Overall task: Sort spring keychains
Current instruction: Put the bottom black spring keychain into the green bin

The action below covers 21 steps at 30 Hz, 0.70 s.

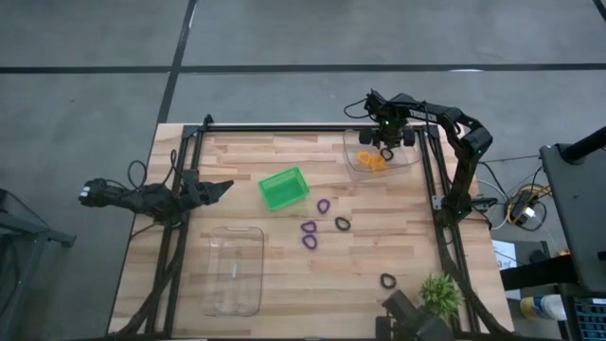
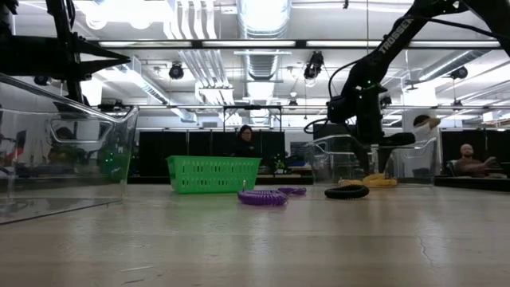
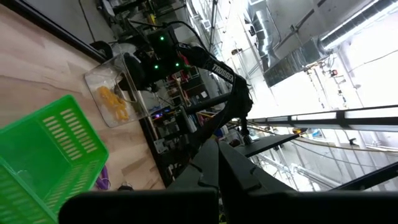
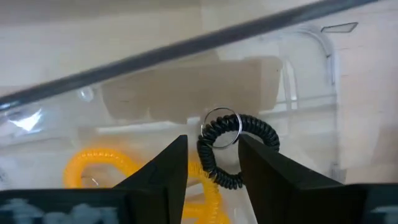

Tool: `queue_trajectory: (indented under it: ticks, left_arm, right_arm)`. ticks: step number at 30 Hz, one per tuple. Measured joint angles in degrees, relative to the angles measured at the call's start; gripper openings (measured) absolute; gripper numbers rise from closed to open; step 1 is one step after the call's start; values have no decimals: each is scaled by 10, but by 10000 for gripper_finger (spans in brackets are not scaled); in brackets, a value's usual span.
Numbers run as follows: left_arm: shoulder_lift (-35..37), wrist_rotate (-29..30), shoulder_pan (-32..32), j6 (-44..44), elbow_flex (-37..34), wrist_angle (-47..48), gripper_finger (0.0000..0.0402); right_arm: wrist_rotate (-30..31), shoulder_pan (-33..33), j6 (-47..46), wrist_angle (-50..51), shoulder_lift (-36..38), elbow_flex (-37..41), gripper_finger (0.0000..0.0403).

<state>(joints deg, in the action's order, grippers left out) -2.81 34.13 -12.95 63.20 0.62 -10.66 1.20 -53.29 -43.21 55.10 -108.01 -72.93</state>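
Note:
My right gripper [image 1: 385, 150] hovers over a small clear container [image 1: 407, 163] at the table's far right, open over a black spring keychain [image 4: 239, 146]. Orange keychains [image 1: 371, 161] lie on that container's floor. On the bare table lie three purple keychains [image 1: 323, 206] [image 1: 309, 227] [image 1: 310, 242] and two more black ones [image 1: 342, 224] [image 1: 387, 280]. The green bin [image 1: 284, 188] stands left of them. My left gripper [image 1: 223, 187] waits shut near the table's left edge, above the wood. My right gripper is not holding the black keychain; its two fingers, which come from above, are apart. The coiled loop, with its metal ring [image 4: 221, 127], shows between the fingers. It lies in the container beside the orange keychains [image 4: 102, 163].
A large clear bin [image 1: 234, 270] sits at the near left. A small green spiky plant [image 1: 440, 294] stands at the near right corner. A dark frame rail [image 1: 312, 128] runs along the far edge. People sit in the room beyond [image 2: 245, 139].

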Motion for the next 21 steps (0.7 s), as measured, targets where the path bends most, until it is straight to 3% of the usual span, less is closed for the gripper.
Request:
queue_trajectory:
  ticks: [12,21]
  left_arm:
    - [0,0,0,-19,0,1,0]
    - [0,0,0,-14,0,2,0]
  right_arm:
    - [-34,5,43,50,9,-13,136]
    - [-21,4,7,-3,10,-5,131]
